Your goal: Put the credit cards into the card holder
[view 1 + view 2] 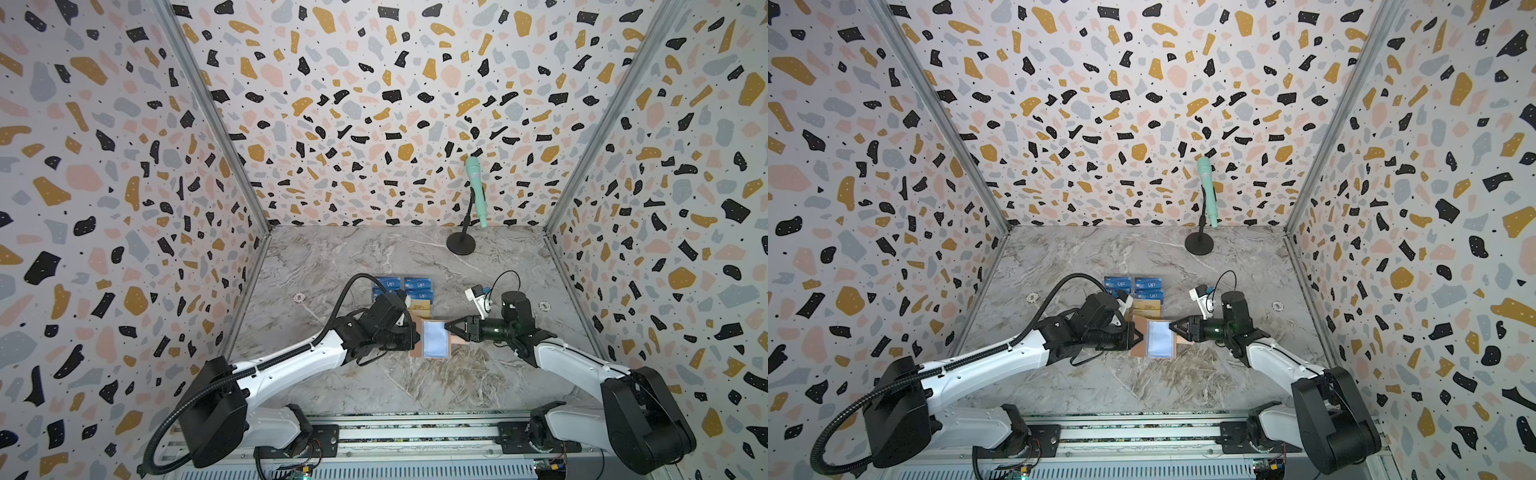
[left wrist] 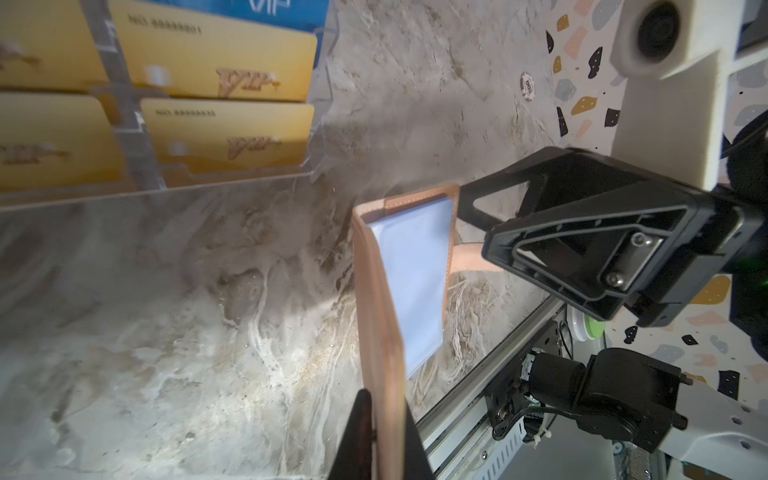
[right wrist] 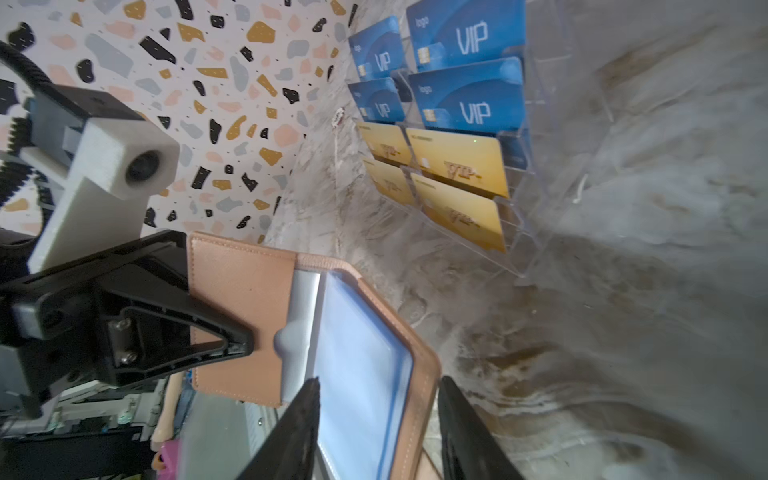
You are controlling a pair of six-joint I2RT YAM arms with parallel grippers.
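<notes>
Card holder (image 1: pixel 435 344) open, bench (image 1: pixel 374 257) centre. Left claw (image 1: pixel 417 338) clamped on cover; right claw (image 1: pixel 448 326) jaws apart astride sleeve edge (contact unclear). Credit cards (image 1: pixel 419 285) in acrylic stand (image 3: pixel 528 257), 12 o'clock of holder. None inserted yet.

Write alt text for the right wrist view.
An open pink card holder with clear inner sleeves is pinched at one cover by the left claw, while the right claw is open around its other edge. Beyond it on the marble table, a clear acrylic stand holds blue credit cards and gold credit cards.
</notes>
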